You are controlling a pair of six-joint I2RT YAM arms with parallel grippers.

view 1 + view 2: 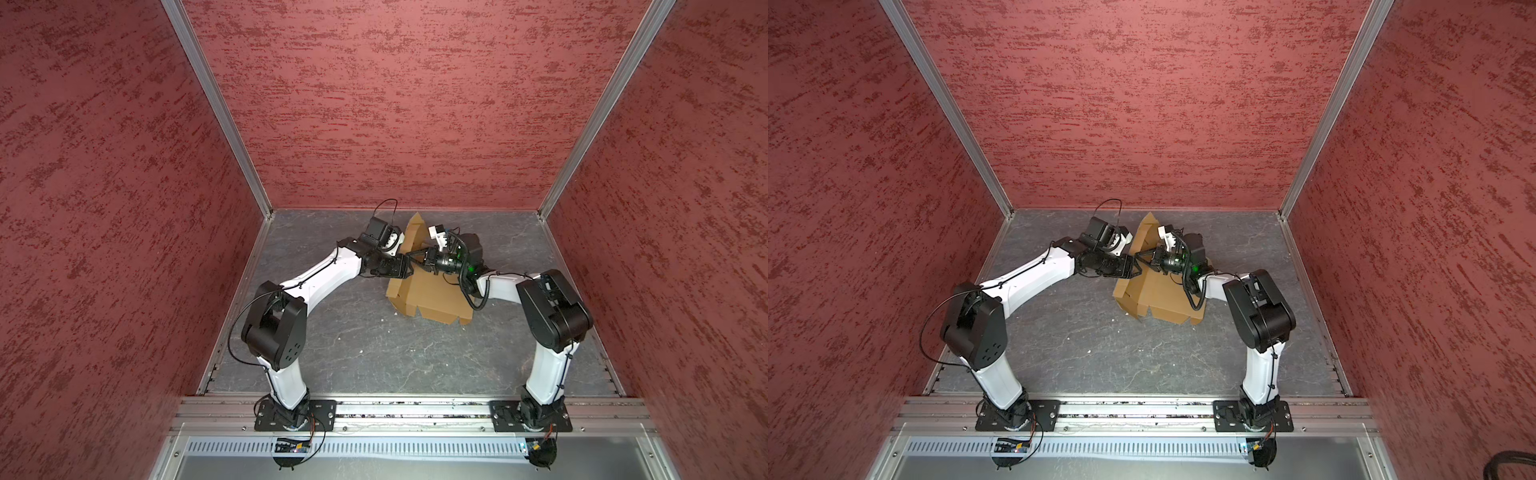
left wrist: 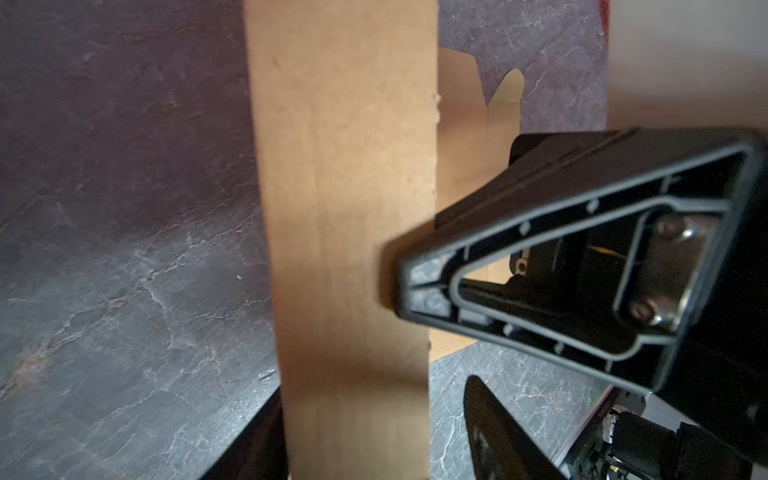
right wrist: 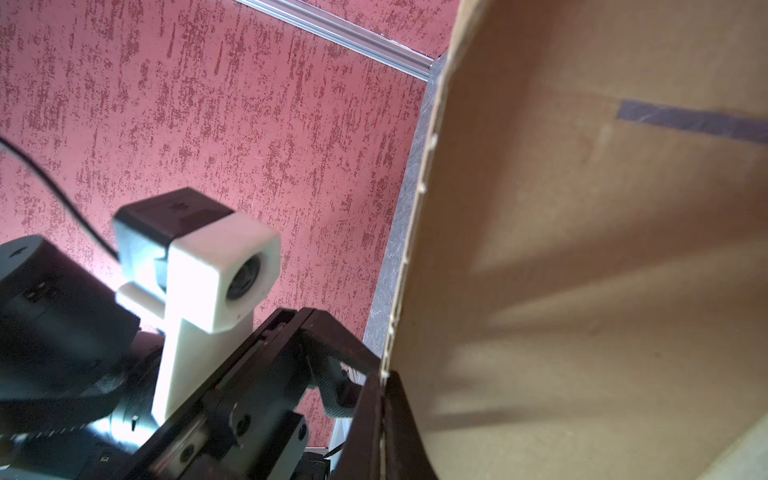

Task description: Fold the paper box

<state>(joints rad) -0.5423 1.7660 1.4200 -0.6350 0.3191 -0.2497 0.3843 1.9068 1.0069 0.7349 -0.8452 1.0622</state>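
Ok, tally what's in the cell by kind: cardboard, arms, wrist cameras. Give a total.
paper box: 1
robot arms: 2
wrist cameras: 2
Total: 5

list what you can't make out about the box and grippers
Box: middle hidden by the arms in both top views; how far folded is unclear.
Left gripper: blurred, cut off by the left wrist view's edge.
Right gripper: its pinch mostly cut off in right wrist view.
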